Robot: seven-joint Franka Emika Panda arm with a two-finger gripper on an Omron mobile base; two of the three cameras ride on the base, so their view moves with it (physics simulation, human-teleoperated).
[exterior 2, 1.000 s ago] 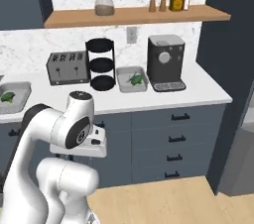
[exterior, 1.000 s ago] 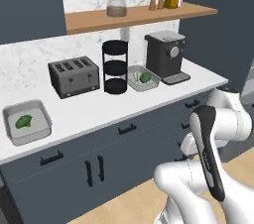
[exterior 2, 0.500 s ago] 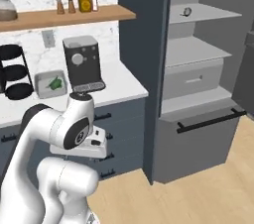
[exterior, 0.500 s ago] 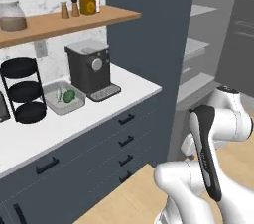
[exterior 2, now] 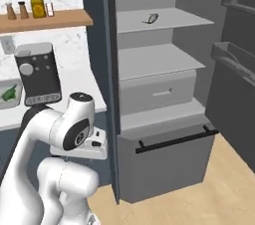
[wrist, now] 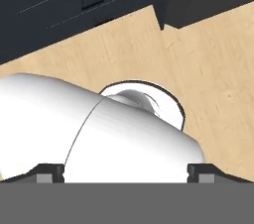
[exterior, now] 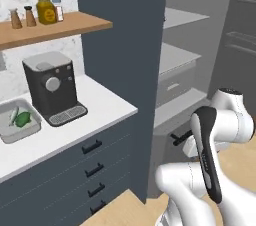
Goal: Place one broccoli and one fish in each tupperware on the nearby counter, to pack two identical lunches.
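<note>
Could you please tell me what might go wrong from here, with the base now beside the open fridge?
1. The open dark fridge door stands close on the right; a wide arm swing could strike it.
2. The small dark item on the grey upper fridge shelf is too small to identify, so it could be mistaken for a fish.
3. The shallow light-grey tupperware tray holding a green piece sits near the black coffee machine, leaving little room for a drop.

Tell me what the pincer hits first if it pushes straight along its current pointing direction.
Probably the wooden floor: the hand view looks down at it, past the dark drawers. The open pincer holds nothing; depth is unclear.
</note>
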